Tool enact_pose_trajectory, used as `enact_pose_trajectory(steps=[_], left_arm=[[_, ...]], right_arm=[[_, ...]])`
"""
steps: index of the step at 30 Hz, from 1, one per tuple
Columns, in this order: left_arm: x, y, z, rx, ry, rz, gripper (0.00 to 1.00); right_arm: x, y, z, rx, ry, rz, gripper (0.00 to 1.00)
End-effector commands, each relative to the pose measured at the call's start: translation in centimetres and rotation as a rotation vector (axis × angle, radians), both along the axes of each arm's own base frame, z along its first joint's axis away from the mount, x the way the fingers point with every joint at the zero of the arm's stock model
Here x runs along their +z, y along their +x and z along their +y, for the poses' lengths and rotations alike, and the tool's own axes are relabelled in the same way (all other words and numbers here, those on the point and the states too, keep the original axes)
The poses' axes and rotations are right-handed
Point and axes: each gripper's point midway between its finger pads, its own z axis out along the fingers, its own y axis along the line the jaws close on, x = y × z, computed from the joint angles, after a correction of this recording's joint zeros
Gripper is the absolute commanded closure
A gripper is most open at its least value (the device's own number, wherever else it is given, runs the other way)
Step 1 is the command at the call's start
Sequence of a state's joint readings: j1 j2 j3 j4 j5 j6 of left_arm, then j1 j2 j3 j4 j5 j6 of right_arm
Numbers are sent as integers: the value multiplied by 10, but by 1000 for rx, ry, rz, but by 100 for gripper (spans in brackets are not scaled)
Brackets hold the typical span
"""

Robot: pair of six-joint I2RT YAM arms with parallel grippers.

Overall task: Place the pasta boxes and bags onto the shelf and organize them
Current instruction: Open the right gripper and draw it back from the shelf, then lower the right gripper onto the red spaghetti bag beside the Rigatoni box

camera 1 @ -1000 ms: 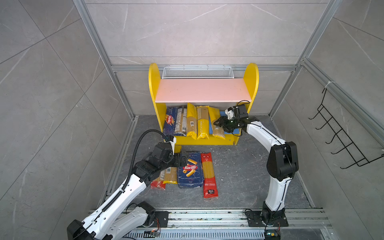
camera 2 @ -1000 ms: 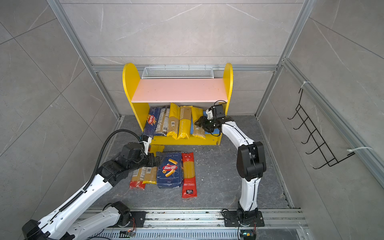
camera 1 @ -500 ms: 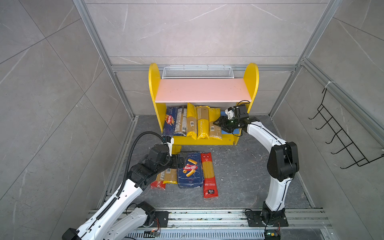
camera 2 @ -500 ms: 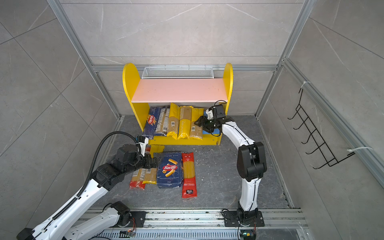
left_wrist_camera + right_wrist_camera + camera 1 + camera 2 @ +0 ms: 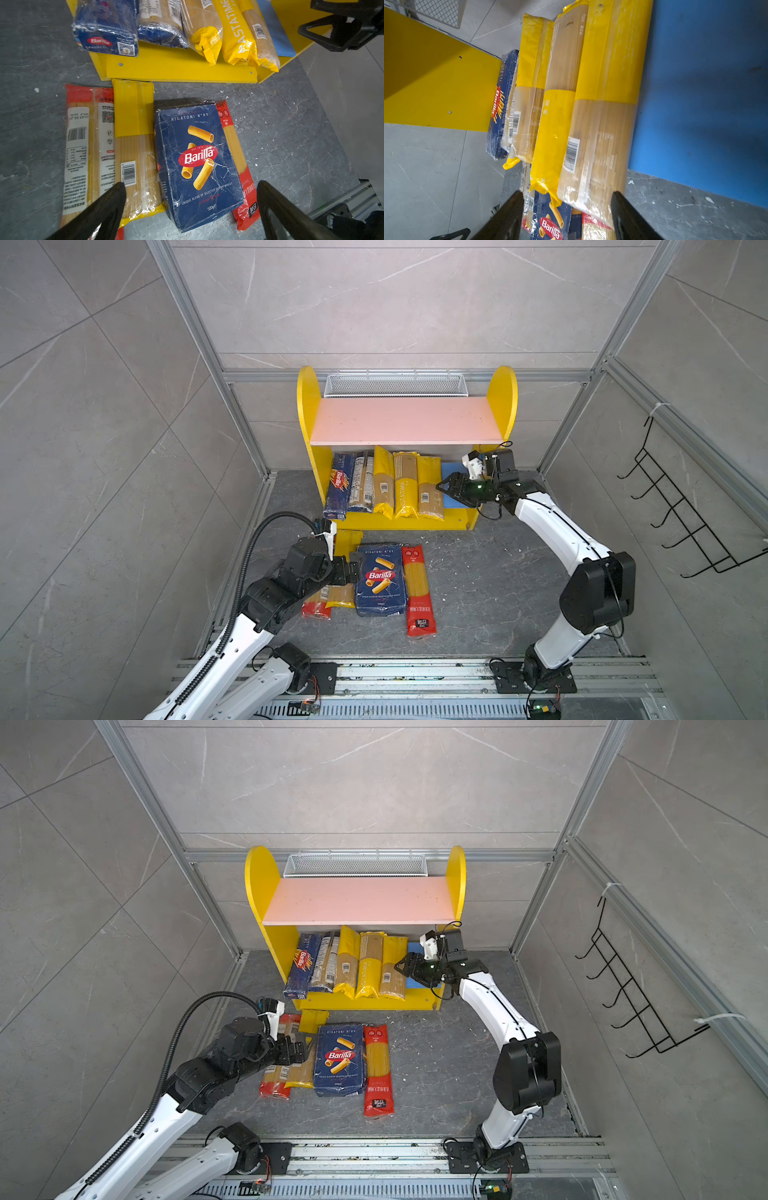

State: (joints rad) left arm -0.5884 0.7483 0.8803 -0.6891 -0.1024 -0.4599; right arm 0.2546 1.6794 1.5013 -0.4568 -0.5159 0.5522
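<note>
The shelf (image 5: 409, 423) stands at the back. Its blue lower board (image 5: 451, 472) holds a Barilla spaghetti box (image 5: 340, 485) and several long bags side by side. My right gripper (image 5: 441, 486) is open at the front end of the rightmost yellow bag (image 5: 602, 124), which lies on the board clear of the jaws. On the floor in front lie a red-ended bag (image 5: 83, 145), a yellow-ended bag (image 5: 135, 135), the Barilla rigatoni pack (image 5: 197, 158) and another red-ended bag (image 5: 417, 589). My left gripper (image 5: 191, 185) hangs wide open and empty above the rigatoni pack's near end.
A white mesh basket (image 5: 392, 385) sits behind the pink board. A black wire hook rack (image 5: 681, 510) hangs on the right wall. Metal rails (image 5: 415, 672) run along the front edge, and frame posts stand at the corners.
The right gripper's jaws have spread wider, and the rightmost yellow bag has gone from tilted to lying in line with the others. The left gripper has drawn back from the shelf over the floor packs.
</note>
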Motion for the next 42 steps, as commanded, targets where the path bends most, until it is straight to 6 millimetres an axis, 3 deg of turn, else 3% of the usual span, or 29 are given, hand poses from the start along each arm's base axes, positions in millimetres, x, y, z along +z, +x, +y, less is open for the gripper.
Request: enact_pose_trajectory(steps=[1, 10, 15, 21, 32, 42], left_arm=[[21, -8, 25, 71, 39, -59, 0], [18, -24, 40, 134, -16, -41, 0], [6, -32, 43, 151, -60, -31, 0], [-9, -38, 47, 180, -92, -13, 0], [-40, -45, 36, 148, -149, 50, 0], [-41, -45, 34, 139, -154, 52, 0]], right_arm=[[-2, -25, -10, 1, -26, 8, 31], [-45, -102, -26, 19, -57, 98, 30], [-56, -150, -31, 37, -79, 113, 29], [-80, -190, -35, 60, -123, 151, 29], [-119, -222, -19, 95, -169, 189, 24], [-147, -238, 3, 125, -232, 203, 17]])
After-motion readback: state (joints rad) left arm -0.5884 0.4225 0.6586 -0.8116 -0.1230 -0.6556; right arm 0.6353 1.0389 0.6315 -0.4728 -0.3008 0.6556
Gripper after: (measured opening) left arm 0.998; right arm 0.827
